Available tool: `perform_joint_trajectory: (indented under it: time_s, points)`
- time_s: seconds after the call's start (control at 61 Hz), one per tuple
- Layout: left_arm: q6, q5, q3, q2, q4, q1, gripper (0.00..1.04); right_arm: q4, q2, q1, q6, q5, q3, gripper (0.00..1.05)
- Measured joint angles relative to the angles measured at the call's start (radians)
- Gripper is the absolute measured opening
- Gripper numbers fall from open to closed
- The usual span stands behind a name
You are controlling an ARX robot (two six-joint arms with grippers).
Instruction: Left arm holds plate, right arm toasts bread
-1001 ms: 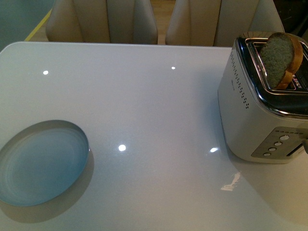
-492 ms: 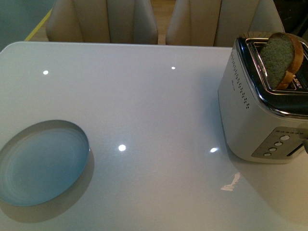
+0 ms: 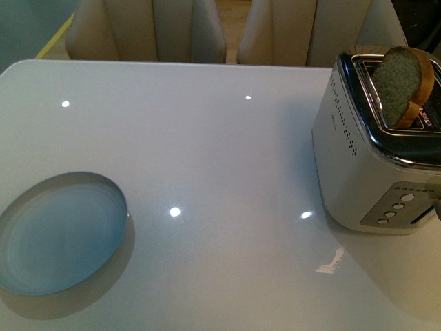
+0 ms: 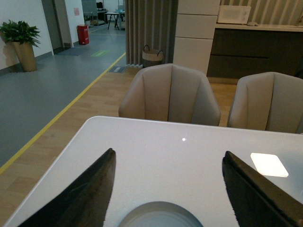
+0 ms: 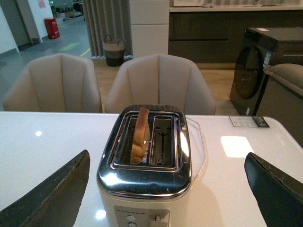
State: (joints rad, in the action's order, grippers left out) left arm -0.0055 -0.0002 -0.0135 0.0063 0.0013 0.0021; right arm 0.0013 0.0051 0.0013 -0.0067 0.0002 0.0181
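The pale grey-blue plate (image 3: 58, 233) lies on the white table at the front left; its far rim also shows in the left wrist view (image 4: 160, 216). The bread (image 3: 403, 83) stands upright in the toaster (image 3: 365, 165) at the right, sticking out of one slot; in the right wrist view the bread (image 5: 140, 132) sits in one of the toaster's (image 5: 147, 184) two slots. My left gripper (image 4: 168, 158) is open above the plate, its fingers (image 4: 85, 194) apart. My right gripper (image 5: 168, 158) is open, facing the toaster from the button side. Neither arm shows in the front view.
The glossy white table (image 3: 220, 152) carries light reflections. Beige chairs (image 3: 148, 31) stand behind its far edge. The toaster has buttons and a lever (image 5: 156, 218) on its front.
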Motion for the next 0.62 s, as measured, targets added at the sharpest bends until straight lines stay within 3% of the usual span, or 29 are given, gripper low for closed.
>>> perform_joint_trajectory:
  time_s: [0.066,0.623]
  points:
    - [0.0,0.0,0.0,0.0,0.0,0.0,0.99,0.0,0.0,0.0,0.0,0.0,0.0,0.96]
    - [0.001,0.0,0.0,0.0,0.0,0.0,0.97,0.0,0.0,0.0,0.0,0.0,0.0,0.96]
